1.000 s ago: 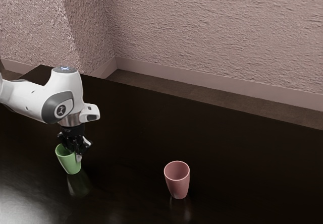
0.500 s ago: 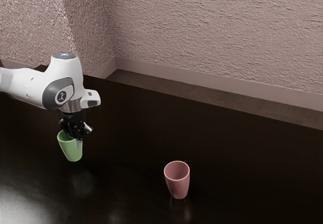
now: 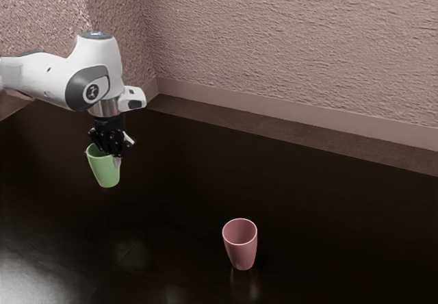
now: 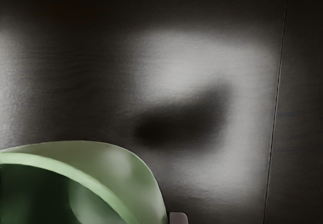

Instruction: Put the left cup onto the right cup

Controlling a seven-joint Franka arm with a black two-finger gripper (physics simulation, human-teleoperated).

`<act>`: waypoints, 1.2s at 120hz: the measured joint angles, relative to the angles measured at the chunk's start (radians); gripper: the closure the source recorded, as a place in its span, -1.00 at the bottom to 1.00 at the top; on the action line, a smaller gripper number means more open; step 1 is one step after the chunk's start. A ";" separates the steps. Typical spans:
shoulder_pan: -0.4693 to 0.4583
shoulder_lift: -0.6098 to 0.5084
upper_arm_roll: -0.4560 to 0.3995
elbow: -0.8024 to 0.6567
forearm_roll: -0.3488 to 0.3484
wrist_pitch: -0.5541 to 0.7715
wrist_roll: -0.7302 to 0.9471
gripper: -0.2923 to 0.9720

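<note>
Hand [image 3: 111, 149]: pointing down, clamped narrow on the rim of the green cup, carrying it.
Green cup [image 3: 105, 169]: just under the hand, clear of the bench, mouth up, long axis near upright with a slight lean.
Grip point: on the rim's side toward the exterior view's right, leaving most of the cup offset from the hand toward the exterior view's left.
Bench [image 3: 308, 201]: well below the hand, dark and glossy.
Shadow [image 4: 176, 125]: a dark patch on the bench under the hand, beyond the cup's edge.
Pink cup [image 3: 239, 242]: upright on the bench, mouth up, below the hand and well apart from it toward the exterior view's right.
Deciding relation: target mouth lower than the carried cup's base and off to the exterior view's right; both long axes roughly vertical, so nesting base-into-mouth looks feasible.
Likely next move: sideways carry toward the pink cup at height, then a descent; best centred on the green cup's base rather than the hand, given the offset grip.
Risk: rim clipped and pink cup tipped if lowered off-centre or with the lean uncorrected.
Wrist view: green cup [image 4: 101, 178] seen close under the hand, rim curve and inner wall, bench [image 4: 202, 57] beyond.
Exterior view: height off the bench, the gap between the cups, the fingers' hold.
Wall [image 3: 308, 44]: rough, farthest back, behind the bench.
</note>
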 joint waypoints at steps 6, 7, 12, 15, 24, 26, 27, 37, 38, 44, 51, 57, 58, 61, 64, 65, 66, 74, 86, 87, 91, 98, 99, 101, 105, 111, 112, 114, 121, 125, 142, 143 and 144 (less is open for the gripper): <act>-0.001 0.005 -0.018 0.014 -0.005 -0.003 -0.003 0.70; -0.001 0.006 -0.021 0.017 -0.005 -0.004 -0.003 0.70; -0.007 0.011 -0.035 0.026 -0.008 -0.006 -0.006 0.70; -0.012 0.013 -0.043 0.032 -0.009 -0.007 -0.008 0.70; -0.031 0.021 -0.066 0.047 -0.012 -0.010 -0.014 0.70; -0.036 0.024 -0.071 0.051 -0.013 -0.010 -0.016 0.70; -0.038 0.026 -0.074 0.053 -0.013 -0.011 -0.016 0.70; -0.051 0.045 -0.098 0.080 -0.020 -0.013 -0.024 0.70; -0.050 0.048 -0.101 0.084 -0.021 -0.013 -0.024 0.70; -0.048 0.060 -0.117 0.102 -0.028 -0.014 -0.028 0.70; -0.043 0.073 -0.135 0.119 -0.035 -0.015 -0.033 0.70; -0.040 0.081 -0.148 0.132 -0.040 -0.015 -0.038 0.70; -0.040 0.082 -0.151 0.134 -0.041 -0.015 -0.039 0.70; -0.040 0.085 -0.157 0.140 -0.042 -0.016 -0.041 0.70; -0.040 0.087 -0.163 0.144 -0.044 -0.016 -0.043 0.70; -0.041 0.088 -0.165 0.145 -0.044 -0.016 -0.044 0.70; -0.040 0.089 -0.167 0.147 -0.045 -0.016 -0.045 0.70; -0.041 0.092 -0.183 0.155 -0.047 -0.017 -0.051 0.70; -0.038 0.096 -0.213 0.168 -0.049 -0.018 -0.062 0.70; -0.038 0.097 -0.215 0.170 -0.049 -0.018 -0.063 0.70; -0.038 0.101 -0.225 0.177 -0.049 -0.019 -0.067 0.70; -0.039 0.107 -0.245 0.187 -0.049 -0.020 -0.075 0.70; -0.039 0.108 -0.247 0.189 -0.049 -0.020 -0.076 0.70; -0.040 0.110 -0.252 0.192 -0.049 -0.021 -0.079 0.70; -0.039 0.115 -0.263 0.199 -0.050 -0.021 -0.083 0.70; -0.039 0.126 -0.277 0.211 -0.050 -0.022 -0.090 0.70; -0.039 0.128 -0.280 0.214 -0.050 -0.022 -0.091 0.70; -0.038 0.133 -0.285 0.218 -0.050 -0.022 -0.093 0.70; -0.036 0.145 -0.304 0.235 -0.050 -0.023 -0.101 0.70; -0.035 0.153 -0.313 0.242 -0.050 -0.023 -0.106 0.70; -0.032 0.175 -0.350 0.266 -0.050 -0.024 -0.126 0.70; -0.032 0.176 -0.352 0.267 -0.050 -0.024 -0.127 0.70; -0.033 0.176 -0.353 0.268 -0.050 -0.024 -0.129 0.70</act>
